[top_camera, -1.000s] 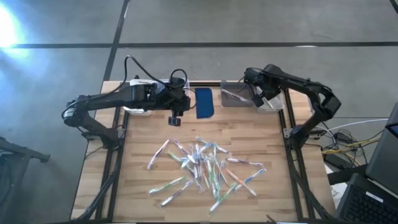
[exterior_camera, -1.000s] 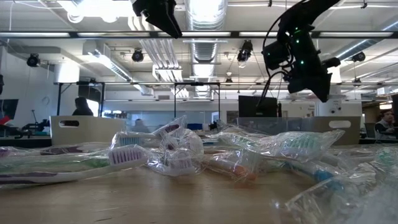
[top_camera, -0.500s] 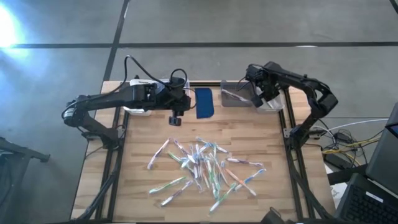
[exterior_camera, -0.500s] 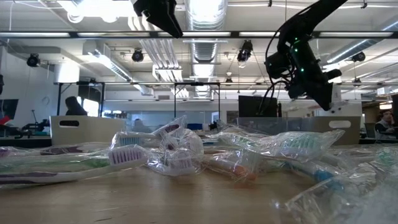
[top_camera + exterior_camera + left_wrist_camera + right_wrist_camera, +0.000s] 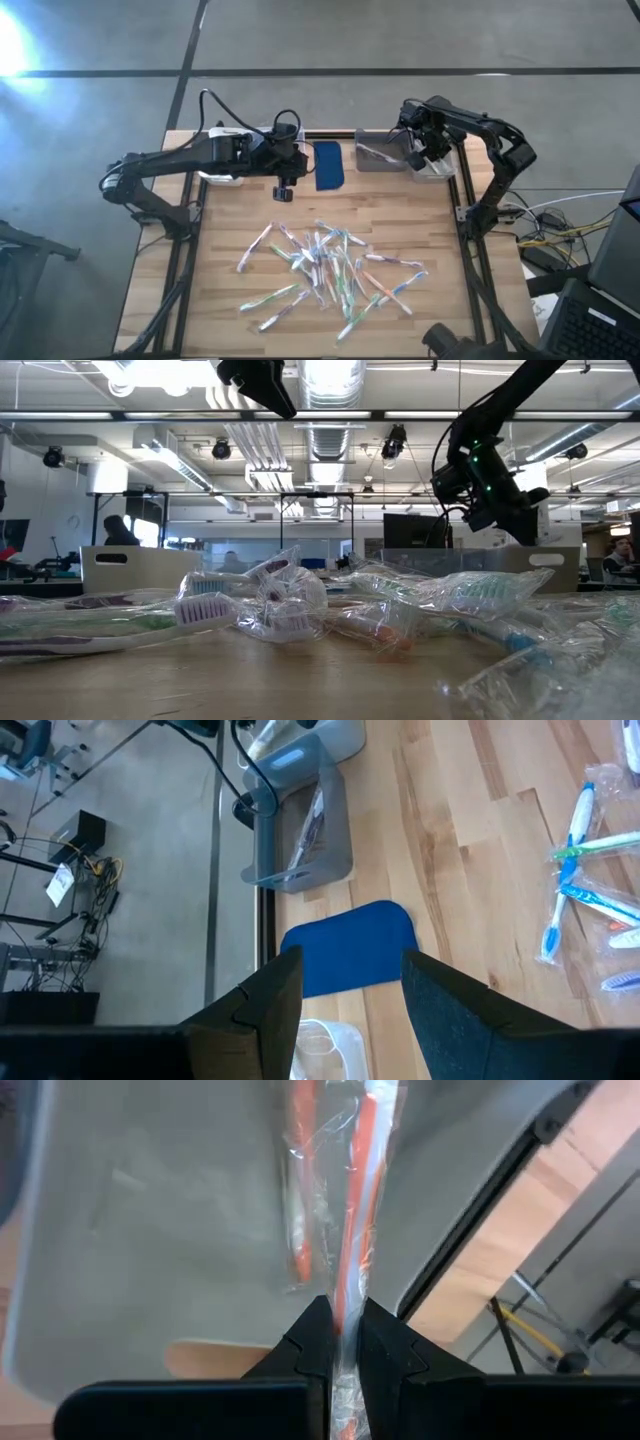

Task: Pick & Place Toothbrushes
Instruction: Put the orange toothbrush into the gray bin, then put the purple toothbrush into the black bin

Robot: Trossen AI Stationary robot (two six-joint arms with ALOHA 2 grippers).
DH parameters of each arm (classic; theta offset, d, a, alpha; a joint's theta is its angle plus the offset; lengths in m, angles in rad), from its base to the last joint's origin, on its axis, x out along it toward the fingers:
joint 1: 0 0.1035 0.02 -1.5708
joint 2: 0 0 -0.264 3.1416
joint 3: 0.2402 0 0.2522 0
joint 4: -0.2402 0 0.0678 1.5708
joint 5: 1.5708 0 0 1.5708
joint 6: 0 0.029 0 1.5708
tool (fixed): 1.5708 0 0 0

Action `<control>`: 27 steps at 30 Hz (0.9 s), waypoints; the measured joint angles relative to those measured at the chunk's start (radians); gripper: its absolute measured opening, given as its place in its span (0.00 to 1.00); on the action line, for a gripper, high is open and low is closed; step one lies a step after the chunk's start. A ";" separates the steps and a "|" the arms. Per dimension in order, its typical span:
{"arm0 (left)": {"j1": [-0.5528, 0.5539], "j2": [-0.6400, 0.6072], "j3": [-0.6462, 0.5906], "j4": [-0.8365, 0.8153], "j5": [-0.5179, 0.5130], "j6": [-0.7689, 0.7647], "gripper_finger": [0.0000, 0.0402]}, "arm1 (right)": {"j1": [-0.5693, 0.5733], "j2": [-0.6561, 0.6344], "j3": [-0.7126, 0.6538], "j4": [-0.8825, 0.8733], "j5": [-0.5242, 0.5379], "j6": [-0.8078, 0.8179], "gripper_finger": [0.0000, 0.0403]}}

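item: right end effector point(image 5: 338, 1320), clamped on an orange wrapped toothbrush point(image 5: 358, 1210), over the far-right clear bin point(image 5: 380, 158). step: placing. next you release it. left end effector point(image 5: 350, 982) open, waiting near blue pad point(image 5: 348, 945); toothbrush pile point(image 5: 330, 268) mid-counter.

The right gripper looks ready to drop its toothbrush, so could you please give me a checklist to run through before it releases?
1. Right gripper shut on the wrapped orange toothbrush: ok, its jaws pinch the wrapper.
2. Right gripper over the clear bin at the table's back right: ok in the high view.
3. Toothbrush hanging inside the bin walls: cannot tell, the wrist view shows only blurred plastic.
4. Left gripper clear of the drop: ok, it hovers open by the blue pad.
5. Grey bin mistaken for the target: cannot tell; it already holds a toothbrush.
6. Pile of toothbrushes left to pick: ok, many remain.
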 joint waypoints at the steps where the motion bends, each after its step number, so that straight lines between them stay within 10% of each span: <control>1: 0.000 0.000 0.000 0.000 0.000 0.000 0.43 | -0.001 0.001 -0.001 0.010 -0.009 -0.004 0.05; 14: 0.000 0.000 0.000 0.000 0.000 -0.002 0.43 | -0.011 0.048 -0.003 0.005 -0.019 -0.007 0.07; 27: 0.000 0.000 0.000 0.000 0.000 -0.002 0.43 | -0.014 0.020 0.023 -0.014 -0.045 -0.021 0.42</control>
